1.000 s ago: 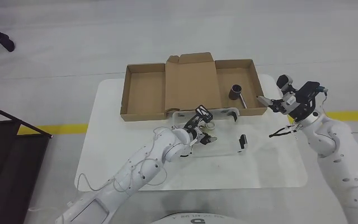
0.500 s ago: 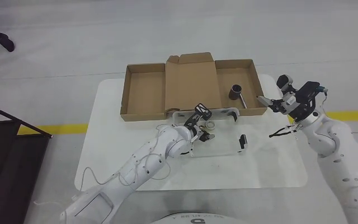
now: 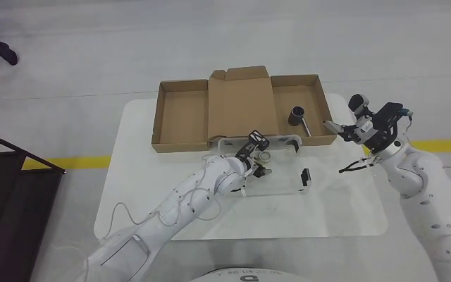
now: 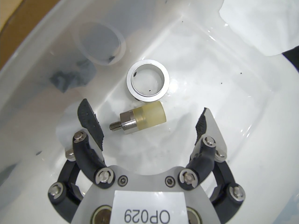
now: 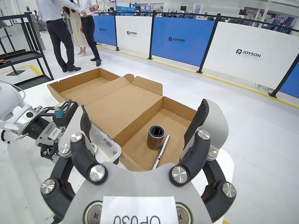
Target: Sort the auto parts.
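Note:
My left gripper (image 4: 147, 123) hangs open inside a clear plastic bin (image 4: 233, 75), its fingers either side of a small yellowish bumper with a metal threaded stud (image 4: 142, 118). A silver metal ring (image 4: 147, 81) lies just beyond the bumper. From above, the left gripper (image 3: 259, 167) sits over the bin (image 3: 282, 185). My right gripper (image 5: 143, 123) is open and holds nothing, hovering off the cardboard box's right end (image 3: 337, 129). In the box's right compartment lie a dark cylinder (image 5: 155, 138) and a thin metal rod (image 5: 161, 151).
The cardboard box (image 3: 182, 115) has three sections; its left compartment holds nothing and a flap covers the middle. A black clip (image 3: 305, 177) sits on the bin's right side. The white table (image 3: 141, 183) has free room at left and front.
The left arm has reached a little farther forward over the bin, bringing its gripper closer to the parts. The right arm has kept still.

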